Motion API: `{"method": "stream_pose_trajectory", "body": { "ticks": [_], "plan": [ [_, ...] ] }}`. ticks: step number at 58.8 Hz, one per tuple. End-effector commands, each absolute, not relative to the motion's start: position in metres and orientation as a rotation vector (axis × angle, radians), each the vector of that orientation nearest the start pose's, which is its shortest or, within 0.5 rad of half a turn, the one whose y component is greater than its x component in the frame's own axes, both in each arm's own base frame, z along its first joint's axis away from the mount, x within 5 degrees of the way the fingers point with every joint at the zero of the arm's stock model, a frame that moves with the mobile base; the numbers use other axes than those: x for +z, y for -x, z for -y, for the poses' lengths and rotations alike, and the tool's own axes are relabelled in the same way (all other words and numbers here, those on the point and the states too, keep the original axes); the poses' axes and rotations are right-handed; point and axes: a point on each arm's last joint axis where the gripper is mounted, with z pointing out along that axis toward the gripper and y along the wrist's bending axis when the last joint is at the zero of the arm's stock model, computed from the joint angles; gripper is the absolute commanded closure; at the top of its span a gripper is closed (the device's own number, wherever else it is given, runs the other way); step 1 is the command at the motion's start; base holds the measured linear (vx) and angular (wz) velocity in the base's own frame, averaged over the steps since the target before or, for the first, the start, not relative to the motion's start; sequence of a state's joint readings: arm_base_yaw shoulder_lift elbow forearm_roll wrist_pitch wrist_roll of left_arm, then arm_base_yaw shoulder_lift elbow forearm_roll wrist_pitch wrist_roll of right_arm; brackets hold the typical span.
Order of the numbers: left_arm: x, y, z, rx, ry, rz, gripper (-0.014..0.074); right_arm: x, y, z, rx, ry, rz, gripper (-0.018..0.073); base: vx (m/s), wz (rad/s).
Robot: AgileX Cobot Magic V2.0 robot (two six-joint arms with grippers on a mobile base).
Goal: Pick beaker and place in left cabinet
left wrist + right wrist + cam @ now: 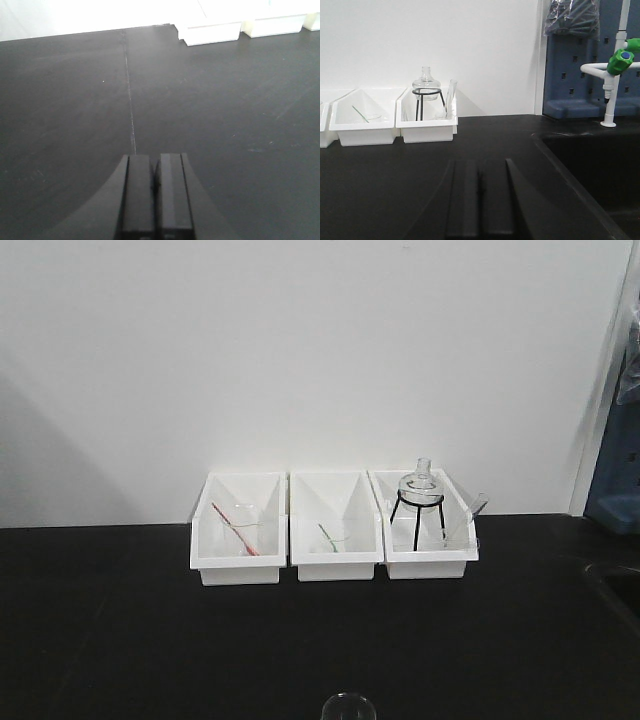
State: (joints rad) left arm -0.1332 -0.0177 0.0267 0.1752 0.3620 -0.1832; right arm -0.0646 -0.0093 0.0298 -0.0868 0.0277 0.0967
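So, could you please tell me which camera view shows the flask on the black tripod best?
The right wrist view: the flask looks largest and unobstructed there. The front view shows it whole but smaller; the left wrist view misses it entirely.

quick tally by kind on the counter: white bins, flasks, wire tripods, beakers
white bins: 3
glass flask: 1
black wire tripod: 1
beakers: 4, one in each bin and one with only its rim showing at the bottom edge of the front view
total: 9
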Motion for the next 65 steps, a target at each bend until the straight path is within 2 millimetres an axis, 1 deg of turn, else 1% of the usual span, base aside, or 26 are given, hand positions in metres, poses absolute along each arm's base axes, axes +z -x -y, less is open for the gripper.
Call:
{"method": "stream_pose_trajectory", "body": {
  "ticks": [1,56,59,65],
  "plan": [
    [0.183,-0.053,0.003,-0.067,-0.062,-1.755,0.0593,0.207,-0.055,0.003,-0.05,-0.05,-1.443,0.0565,0.0,0.0],
    [0.183,-0.053,0.003,-0.067,-0.062,-1.755,0.0593,0.209,-0.055,0.003,-0.053,-0.044,-1.421,0.0565,0.0,0.0],
    [0.183,-0.053,0.003,-0.067,-0.062,-1.755,0.0593,0.213,-0.054,0.003,-0.052,-0.04,-1.386,0.0565,0.0,0.0],
    [0.183,-0.053,0.003,-0.067,-0.062,-1.755,0.0593,0.229,-0.05,0.001,-0.043,-0.022,-1.207,0.0565,0.0,0.0]
  ]
}}
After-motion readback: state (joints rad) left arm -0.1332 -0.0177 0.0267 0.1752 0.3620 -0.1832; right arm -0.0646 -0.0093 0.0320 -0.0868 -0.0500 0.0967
